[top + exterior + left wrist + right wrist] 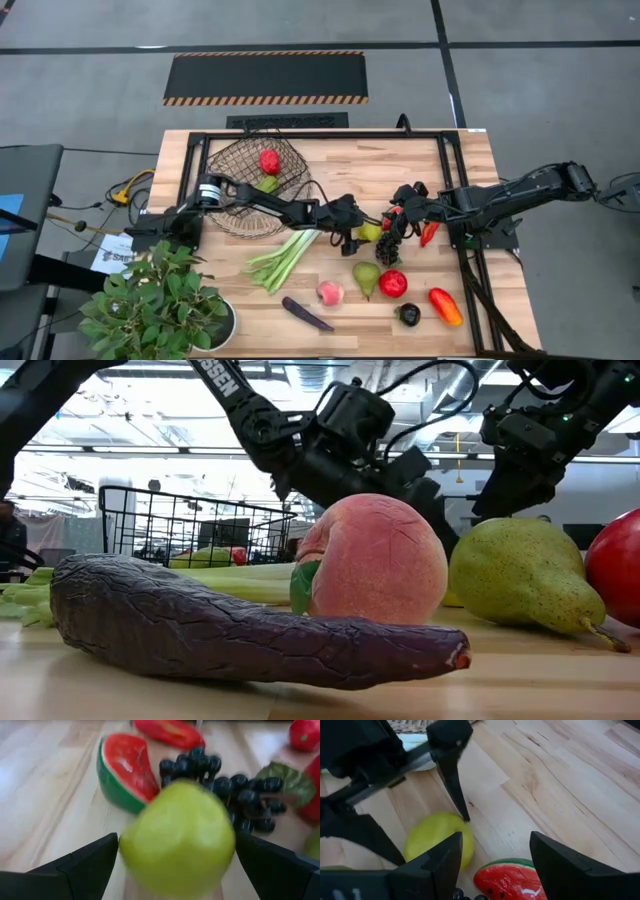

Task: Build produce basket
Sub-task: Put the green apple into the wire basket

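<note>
The left gripper (175, 855), fingers spread wide, straddled the yellow-green fruit (177, 837) mid-tabletop, apparently to grasp it for the basket (255, 185); the right gripper (495, 857) hovered part-open, empty, over the watermelon slice (510, 880).

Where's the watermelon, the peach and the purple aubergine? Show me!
watermelon (131, 766): left wrist view, on its red flesh.
peach (385, 565): low view, on its pink front.
aubergine (230, 630): low view, on the middle of its wrinkly purple skin.
</note>
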Available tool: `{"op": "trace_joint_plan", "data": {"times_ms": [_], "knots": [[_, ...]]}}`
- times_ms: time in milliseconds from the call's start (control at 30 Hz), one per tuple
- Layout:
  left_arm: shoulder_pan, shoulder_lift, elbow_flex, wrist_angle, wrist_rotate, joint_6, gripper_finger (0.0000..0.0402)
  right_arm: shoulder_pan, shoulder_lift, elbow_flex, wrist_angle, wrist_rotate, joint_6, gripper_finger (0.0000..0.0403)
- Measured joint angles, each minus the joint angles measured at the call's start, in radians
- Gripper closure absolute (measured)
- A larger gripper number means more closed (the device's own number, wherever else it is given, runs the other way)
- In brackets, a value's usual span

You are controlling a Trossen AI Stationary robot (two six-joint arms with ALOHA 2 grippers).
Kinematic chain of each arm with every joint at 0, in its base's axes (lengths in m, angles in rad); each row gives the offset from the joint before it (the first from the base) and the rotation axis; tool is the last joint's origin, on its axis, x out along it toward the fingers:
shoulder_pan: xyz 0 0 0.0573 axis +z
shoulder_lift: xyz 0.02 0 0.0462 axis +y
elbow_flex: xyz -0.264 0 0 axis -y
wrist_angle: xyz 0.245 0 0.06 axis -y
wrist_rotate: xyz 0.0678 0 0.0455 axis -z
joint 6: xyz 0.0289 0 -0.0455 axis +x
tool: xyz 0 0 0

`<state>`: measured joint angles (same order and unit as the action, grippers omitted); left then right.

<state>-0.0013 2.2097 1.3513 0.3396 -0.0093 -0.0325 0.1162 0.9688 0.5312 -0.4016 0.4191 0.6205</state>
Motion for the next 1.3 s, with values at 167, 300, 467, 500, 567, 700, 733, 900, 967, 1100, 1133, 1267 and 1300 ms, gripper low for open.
{"op": "trace_joint_plan", "data": {"times_ms": [167,300,467,500,567,700,733,900,967,1100,1133,1267,1300], "knots": [[-0.004,0.002,-0.001,-0.009,-0.003,-0.01,0.0017,0.0,0.0,0.0,0.002,0.0,0.0,0.0148],[-0.005,-0.003,-0.001,-0.008,-0.003,-0.023,0.0028,0.0,0.0,0.0,0.002,0.0,0.0,0.0148],[-0.005,-0.004,-0.001,-0.012,-0.003,-0.033,0.0077,0.0,0.0,0.0,0.001,0.0,-0.003,0.0148],[-0.005,-0.004,0.0,-0.012,-0.003,-0.035,0.0087,0.0,0.0,0.0,0.0,0.0,-0.003,0.0148],[-0.005,-0.004,0.0,-0.012,-0.004,-0.049,0.0104,0.0,0.0,0.0,0.001,0.0,-0.003,0.0148],[-0.005,-0.004,0.0,-0.012,-0.005,-0.082,0.0117,0.0,0.0,0.0,0.0,0.0,-0.003,0.0148],[-0.005,-0.004,0.0,-0.012,-0.006,-0.086,0.0118,0.0,0.0,0.0,0.0,0.0,-0.003,0.0148],[-0.005,-0.011,0.0,-0.026,-0.025,-0.136,0.012,0.0,0.0,0.0,-0.002,0.0,-0.003,0.0148],[-0.005,-0.024,0.0,-0.059,-0.029,-0.154,0.012,0.0,0.0,0.0,-0.003,0.0,-0.003,0.0148],[-0.005,-0.062,-0.001,-0.136,-0.086,-0.16,0.0121,0.0,0.0,0.0,-0.004,0.0,-0.001,0.0148],[-0.005,-0.074,-0.001,-0.152,-0.096,-0.16,0.0121,0.0,0.0,0.0,-0.006,0.0,-0.001,0.0148],[-0.005,-0.136,-0.001,-0.231,-0.152,-0.172,0.0121,0.0,0.0,0.0,-0.006,0.0,0.0,0.0148],[-0.005,-0.154,-0.001,-0.259,-0.172,-0.173,0.0121,0.0,0.0,0.0,-0.006,0.001,0.001,0.0148]]}}
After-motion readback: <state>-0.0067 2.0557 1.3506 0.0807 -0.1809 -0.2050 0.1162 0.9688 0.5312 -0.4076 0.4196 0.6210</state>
